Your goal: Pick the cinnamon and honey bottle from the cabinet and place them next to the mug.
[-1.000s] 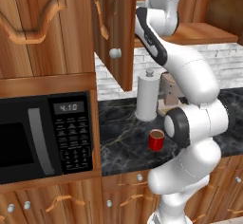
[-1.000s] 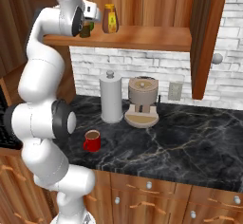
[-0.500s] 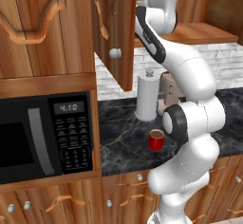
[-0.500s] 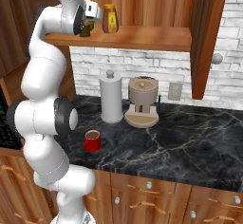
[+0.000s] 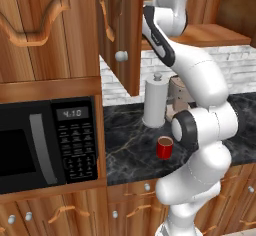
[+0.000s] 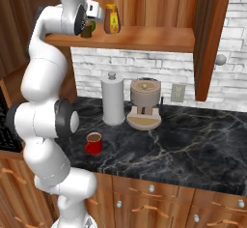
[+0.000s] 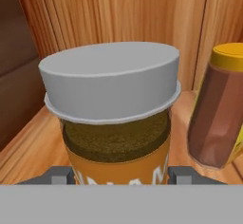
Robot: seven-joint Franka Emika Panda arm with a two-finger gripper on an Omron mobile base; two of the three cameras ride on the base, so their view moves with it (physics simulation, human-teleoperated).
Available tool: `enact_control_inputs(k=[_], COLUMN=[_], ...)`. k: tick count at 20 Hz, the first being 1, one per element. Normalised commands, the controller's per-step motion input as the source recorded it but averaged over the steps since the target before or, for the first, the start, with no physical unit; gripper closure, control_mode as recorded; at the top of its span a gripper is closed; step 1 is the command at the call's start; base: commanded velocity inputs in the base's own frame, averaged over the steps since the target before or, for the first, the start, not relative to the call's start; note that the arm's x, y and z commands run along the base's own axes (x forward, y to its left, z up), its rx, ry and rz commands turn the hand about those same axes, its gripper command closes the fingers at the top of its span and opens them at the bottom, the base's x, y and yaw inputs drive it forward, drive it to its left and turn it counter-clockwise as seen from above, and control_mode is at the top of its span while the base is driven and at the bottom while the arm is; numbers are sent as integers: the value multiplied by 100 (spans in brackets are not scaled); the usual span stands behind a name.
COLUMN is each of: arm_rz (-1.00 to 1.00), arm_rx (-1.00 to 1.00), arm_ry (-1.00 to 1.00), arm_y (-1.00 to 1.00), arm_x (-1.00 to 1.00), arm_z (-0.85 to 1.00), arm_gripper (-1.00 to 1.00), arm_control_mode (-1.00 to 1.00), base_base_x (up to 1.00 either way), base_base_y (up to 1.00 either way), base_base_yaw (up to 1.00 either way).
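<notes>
You have the white arm's two-finger gripper (image 6: 91, 23) raised to the open shelf of the reddish-brown wooden wall cabinet (image 6: 144, 38), right up against the cinnamon (image 7: 111, 116), the small jar with a flat grey lid, olive-brown contents and a yellowish label. In the hand view the 2 dark fingertips (image 7: 59, 174) sit at either side of the jar's lower body, so the jar lies between them. You cannot tell from these pictures whether the pads already press on it or stand a hair off.

The jar stands upright on the cabinet shelf, and the honey bottle (image 6: 112, 19), amber-orange with a yellow cap, stands just beside it on the same shelf, apart from the fingers. That gap probably matters: approaching level with the shelf lets the fingers straddle the jar without nudging its neighbour.

Below the cabinet shelf, on the dark marbled counter (image 6: 193, 140), the small red mug (image 6: 93, 143) waits near the counter's front edge, in front of the tall white paper-towel roll (image 6: 113, 99) and the beige coffee maker (image 6: 144, 104). Bare counter shows beside the mug, which looks like the room you need for both items.

My judgement: you are at the grasp of item 1 of 2, with nothing yet delivered. Lift it straight off the shelf before you swing down.
</notes>
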Motion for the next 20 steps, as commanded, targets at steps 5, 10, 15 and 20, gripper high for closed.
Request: enact_control_inputs(k=[5, 10, 15, 20], arm_rz=[0, 7, 21, 36], arm_rx=[0, 0, 0, 0], arm_ry=[-16, -17, -12, -6], arm_y=[-12, -45, -69, -33], arm_x=[-95, -100, -99, -100], arm_z=[0, -9, -16, -3], arm_gripper=[100, 100, 100, 100], arm_control_mode=[-100, -100, -100, -100], base_base_x=[0, 0, 0, 0], base_base_y=[0, 0, 0, 0], base_base_yaw=[0, 0, 0, 0])
